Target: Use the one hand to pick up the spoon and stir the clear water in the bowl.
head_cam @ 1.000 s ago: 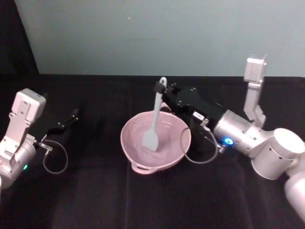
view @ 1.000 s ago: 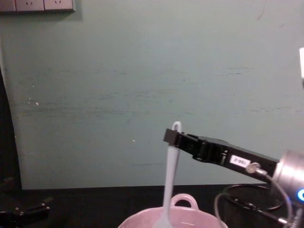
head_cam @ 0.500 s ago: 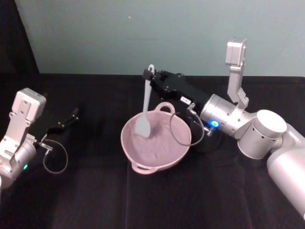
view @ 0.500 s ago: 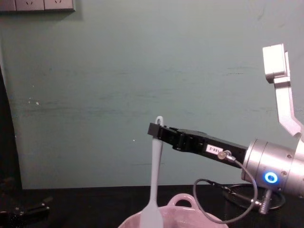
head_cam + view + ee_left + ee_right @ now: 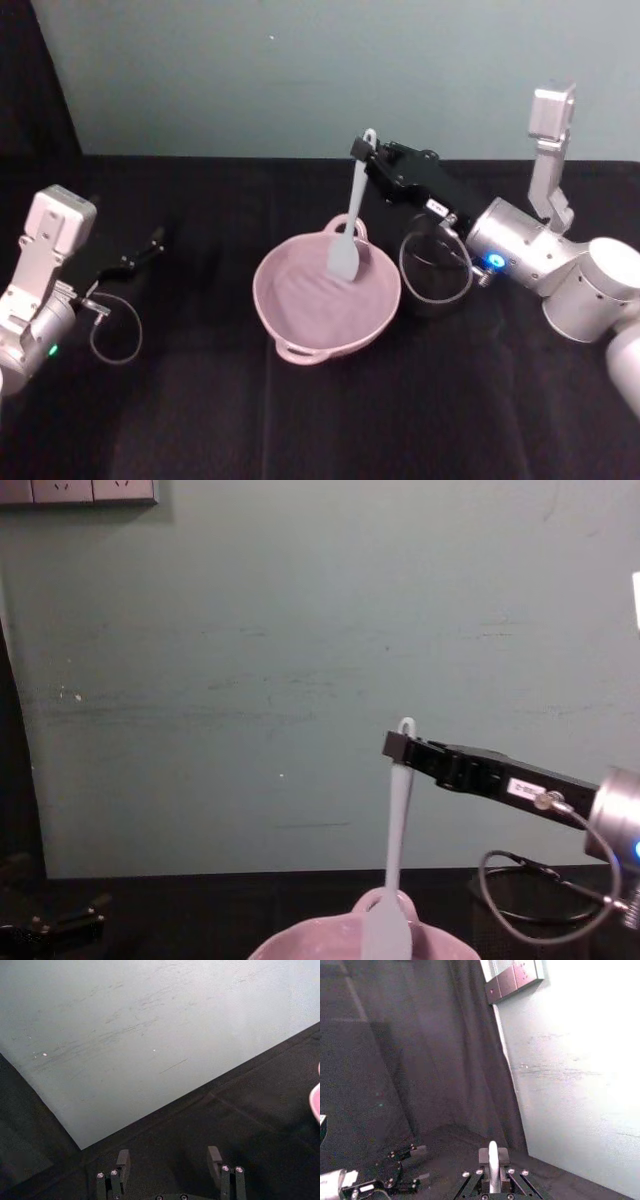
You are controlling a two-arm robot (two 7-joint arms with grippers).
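The pale pink bowl (image 5: 285, 325) sits mid-table, with one loop handle on its near rim and one on its far rim. Its clear water is hard to make out. My right gripper (image 5: 362, 150) is shut on the top of the white spoon (image 5: 352, 210), which hangs upright. The paddle head sits inside the bowl near the far rim. In the chest view the spoon (image 5: 398, 820) drops from the right gripper (image 5: 393, 746) into the bowl (image 5: 300, 945). The right wrist view has the spoon handle (image 5: 492, 1160) pinched between the fingers. My left gripper (image 5: 153, 241) rests open at the left, away from the bowl.
A black wire-mesh cup (image 5: 440, 292) stands just right of the bowl, under the right arm and its cable loop. A black cloth covers the table. A pale green wall rises behind it. The left gripper (image 5: 168, 1159) points at the wall, with the bowl's edge (image 5: 316, 1102) at one side.
The right gripper has swung right with the spoon, carrying the paddle head from just left of the bowl's centre to just right of it, near the far rim. The left arm has not moved.
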